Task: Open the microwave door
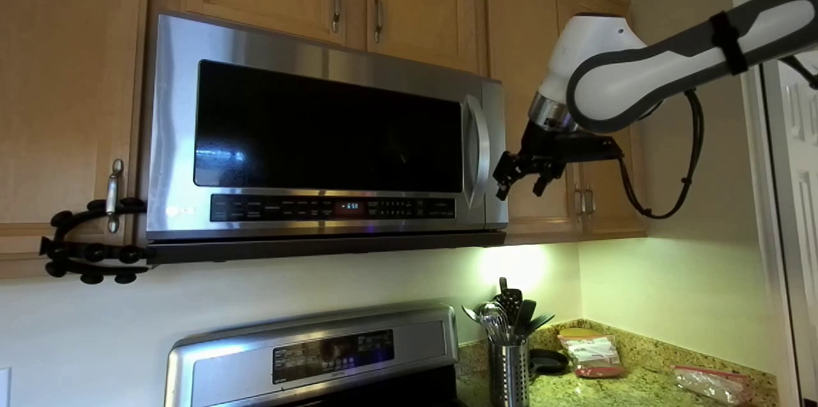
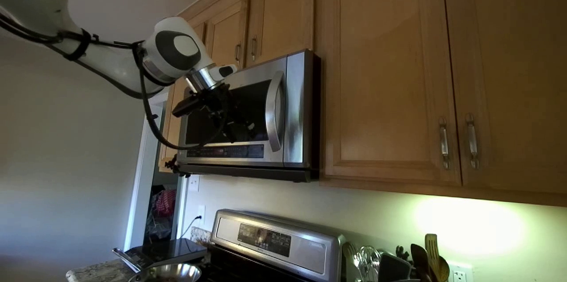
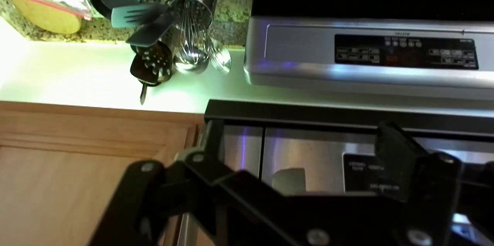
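Has yet to open the silver, dark-glass microwave door mid-frame, holding nothing in the wide-apart black gripper.

Speckled countertop, upright perforated utensil canister, dark rounded object beside it, 2 plastic bags

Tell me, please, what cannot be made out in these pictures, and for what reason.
Microwave interior: behind the dark door window in both exterior views.
Door handle: in the wrist view, the gripper hides all but its lower end.
Button strip: labels too small and blurred in both exterior views.
Steel pan: in an exterior view, the bottom edge crops it.
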Robot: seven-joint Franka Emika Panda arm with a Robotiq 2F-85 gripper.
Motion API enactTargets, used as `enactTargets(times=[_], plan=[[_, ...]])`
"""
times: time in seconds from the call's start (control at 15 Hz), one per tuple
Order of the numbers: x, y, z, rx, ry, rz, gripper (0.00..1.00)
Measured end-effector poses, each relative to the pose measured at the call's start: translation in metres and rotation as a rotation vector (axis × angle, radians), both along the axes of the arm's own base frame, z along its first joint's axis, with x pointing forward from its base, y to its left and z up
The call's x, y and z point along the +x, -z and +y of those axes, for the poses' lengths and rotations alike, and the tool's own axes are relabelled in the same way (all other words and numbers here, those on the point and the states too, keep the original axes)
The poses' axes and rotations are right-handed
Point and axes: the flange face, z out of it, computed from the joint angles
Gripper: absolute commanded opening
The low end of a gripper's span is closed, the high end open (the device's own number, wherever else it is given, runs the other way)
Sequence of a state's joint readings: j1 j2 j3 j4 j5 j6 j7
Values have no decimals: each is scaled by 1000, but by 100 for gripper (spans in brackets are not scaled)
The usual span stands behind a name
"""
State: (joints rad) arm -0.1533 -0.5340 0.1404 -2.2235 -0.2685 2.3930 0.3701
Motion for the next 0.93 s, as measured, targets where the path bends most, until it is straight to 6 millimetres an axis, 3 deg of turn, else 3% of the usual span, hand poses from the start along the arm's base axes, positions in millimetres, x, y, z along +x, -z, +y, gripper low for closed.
enactTargets(times=[0.4,0.93], plan=[[31,-20,-32,3,-11,-159,100],[73,-32,-38,21,-21,-194,100]])
